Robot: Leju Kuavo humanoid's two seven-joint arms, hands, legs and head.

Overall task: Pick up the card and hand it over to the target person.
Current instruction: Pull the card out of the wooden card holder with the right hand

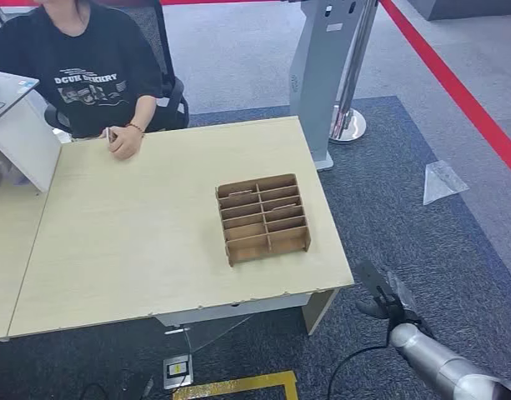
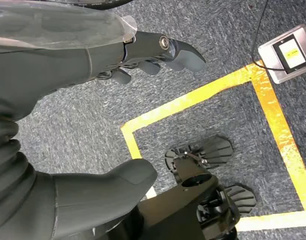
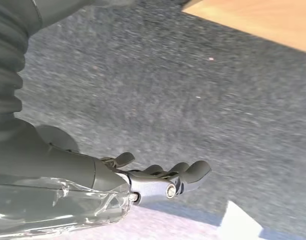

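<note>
Head view: we stand off the near right corner of the counter (image 1: 146, 242), with the slotted wooden organizer (image 1: 263, 217) toward its right side. We judge the card must be in one of its compartments, though we cannot make out a card from here; thin pale edges in the slots may be cards, too small to tell. A person (image 1: 82, 67) in a black shirt sits at the far left side, one hand (image 1: 123, 142) resting on the counter edge, near a laptop (image 1: 7, 92). Our right robot hand (image 1: 384, 296) hangs low beside the counter's right corner, over the blue carpet (image 1: 416, 225), fingers loosely extended, holding nothing. We judge the task is at its start: the reach has not begun, and the next move calls for lifting the right arm up and across to the organizer, then a fine pinch on a thin card edge. Left wrist view: the left robot hand (image 2: 106, 120) hangs toward the floor, thumb and fingers well apart, nothing between them; yellow floor tape (image 2: 188, 100) and a floor socket box (image 2: 288, 52) lie below. Right wrist view: the right robot hand's fingers (image 3: 173, 175) are slightly curled, apart from the thumb, empty, above the carpet, with the counter edge (image 3: 256, 20) off to one side.
</note>
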